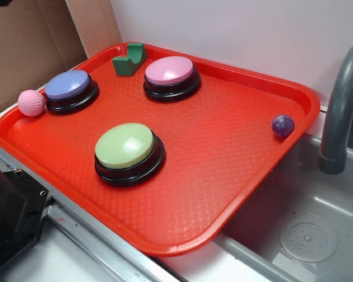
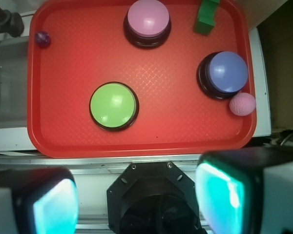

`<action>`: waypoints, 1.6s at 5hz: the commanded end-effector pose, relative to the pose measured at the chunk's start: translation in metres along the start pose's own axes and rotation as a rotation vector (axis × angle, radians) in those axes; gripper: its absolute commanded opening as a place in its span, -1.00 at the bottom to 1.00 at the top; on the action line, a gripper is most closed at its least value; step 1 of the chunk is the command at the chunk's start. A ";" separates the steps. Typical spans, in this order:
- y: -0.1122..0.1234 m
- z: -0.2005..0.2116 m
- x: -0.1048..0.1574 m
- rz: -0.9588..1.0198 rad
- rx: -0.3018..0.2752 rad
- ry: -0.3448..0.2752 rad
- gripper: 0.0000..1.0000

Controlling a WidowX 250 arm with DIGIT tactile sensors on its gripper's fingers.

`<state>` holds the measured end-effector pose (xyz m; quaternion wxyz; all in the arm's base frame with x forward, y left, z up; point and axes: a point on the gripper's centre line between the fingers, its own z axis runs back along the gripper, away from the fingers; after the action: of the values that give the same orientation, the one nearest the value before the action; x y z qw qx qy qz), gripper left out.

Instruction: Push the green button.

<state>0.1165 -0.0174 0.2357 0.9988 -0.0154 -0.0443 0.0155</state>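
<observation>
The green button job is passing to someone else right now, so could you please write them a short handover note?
Gripper: open and empty, fingers spread wide, held high above the near edge of the tray, touching nothing.
Green button: on the red tray, in its near part, standing free with nothing on it.
Also on the tray: pink button, blue button with a pink ball right beside it, a dark green block and a purple ball.
Done: nothing that shows; the button is not yet touched.
Left: move over the green button, come down, press the dome.
</observation>
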 end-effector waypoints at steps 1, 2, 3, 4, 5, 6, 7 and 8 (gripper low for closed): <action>0.000 0.000 0.000 0.000 0.000 0.000 1.00; 0.019 -0.052 0.028 -0.087 -0.041 0.150 1.00; -0.006 -0.104 0.061 -0.252 0.018 0.138 1.00; -0.044 -0.134 0.078 -0.354 0.055 0.118 1.00; -0.058 -0.158 0.074 -0.342 0.128 0.085 1.00; -0.073 -0.163 0.076 -0.355 0.138 0.087 1.00; -0.073 -0.163 0.052 -0.335 0.158 0.070 1.00; -0.051 -0.164 0.036 -0.284 0.160 0.080 1.00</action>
<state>0.1620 -0.0692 0.0706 0.9888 0.0755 0.0116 -0.1281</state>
